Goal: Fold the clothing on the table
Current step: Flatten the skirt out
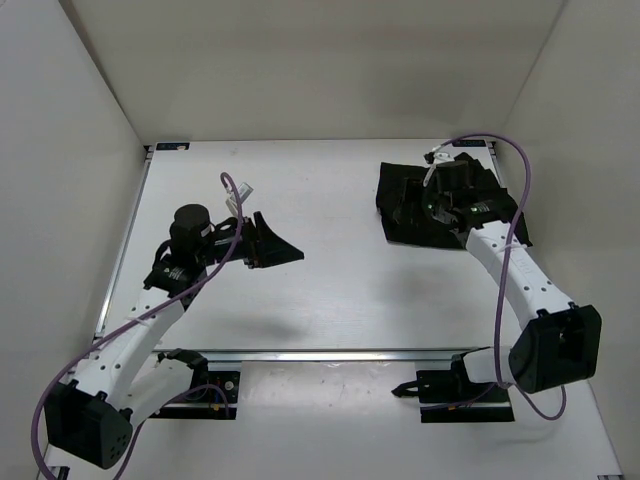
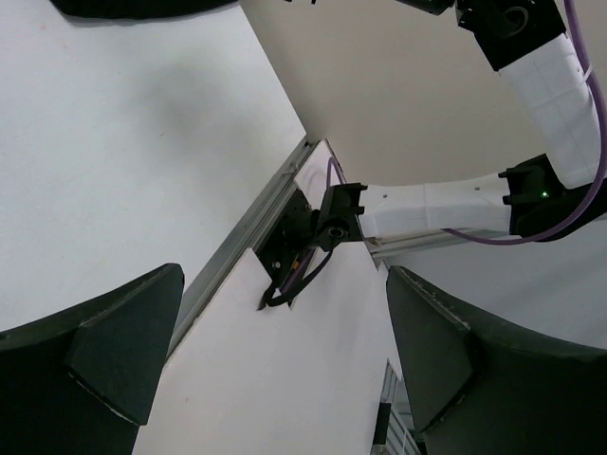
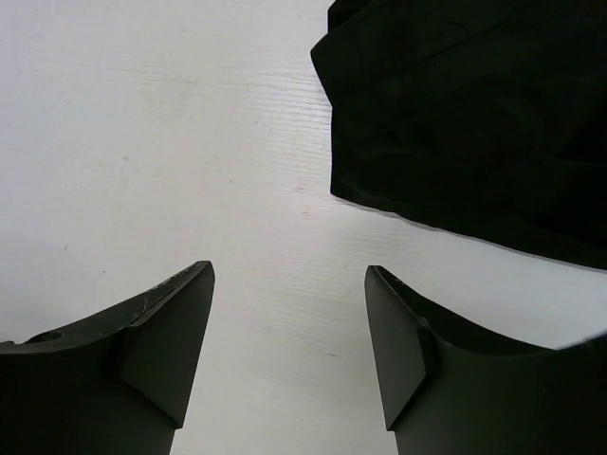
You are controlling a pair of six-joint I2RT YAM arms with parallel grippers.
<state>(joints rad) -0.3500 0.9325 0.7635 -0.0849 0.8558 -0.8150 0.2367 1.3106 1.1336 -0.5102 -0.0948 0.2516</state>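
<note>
A: Where's the clothing (image 1: pixel 402 228)?

B: Bunched at the table's (image 1: pixel 330 300) far right, just beside your right gripper (image 3: pixel 289 270). Both jaws stand wide and empty, and your left gripper (image 2: pixel 285 273) is well apart. Grab blindly and you may pinch 2 layers, dragging it off the edge.

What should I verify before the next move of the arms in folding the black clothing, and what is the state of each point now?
1. Right gripper open: ok.
2. Left gripper open and empty: ok.
3. Clothing inside the right gripper: not ok; only bare table is there, and the cloth's edge lies ahead.
4. Left gripper near the clothing: not ok; it hangs over bare table, apart from it.
5. Whole clothing visible from above: not ok; the right arm covers part.
6. Fold neat: cannot tell.
</note>
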